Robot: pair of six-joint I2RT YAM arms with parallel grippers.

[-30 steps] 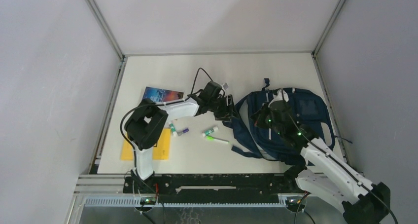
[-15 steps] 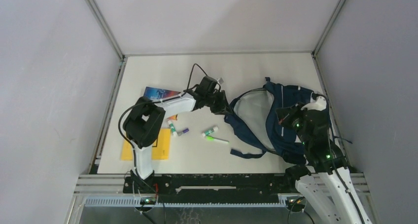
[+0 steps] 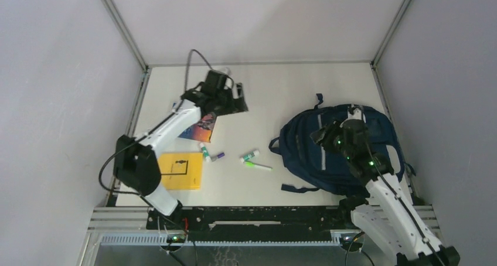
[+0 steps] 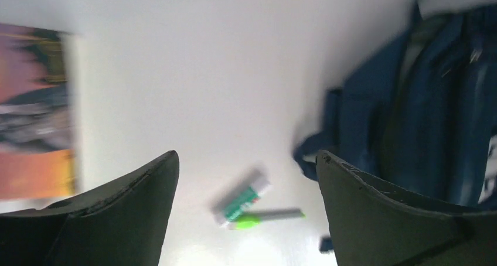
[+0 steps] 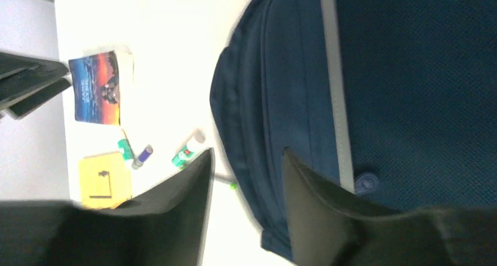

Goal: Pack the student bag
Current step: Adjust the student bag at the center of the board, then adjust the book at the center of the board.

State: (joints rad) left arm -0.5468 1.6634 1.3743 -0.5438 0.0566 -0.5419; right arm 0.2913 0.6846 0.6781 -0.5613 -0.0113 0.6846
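Observation:
The student bag (image 3: 343,152) is a navy backpack with white piping, lying flat at the right of the table. In the right wrist view the student bag (image 5: 410,72) fills the right side. My right gripper (image 3: 321,136) hovers over its left part, open, with nothing between its fingers (image 5: 247,152). My left gripper (image 3: 237,99) is raised at the back left, clear of the bag and just behind a colourful book (image 3: 199,127). It stands wide open (image 4: 246,156) and empty. The bag's inside is hidden.
A yellow notebook (image 3: 179,171) lies at the front left. Between it and the bag lie a glue stick (image 3: 250,156), a green highlighter (image 3: 258,166), a purple-capped marker (image 3: 217,157) and another glue stick (image 3: 204,152). A bag strap (image 3: 293,188) trails toward the front edge.
My left gripper let go of the bag's edge and swung up and back left over the book. The bag's open mouth fell shut. My right gripper opened over the bag.

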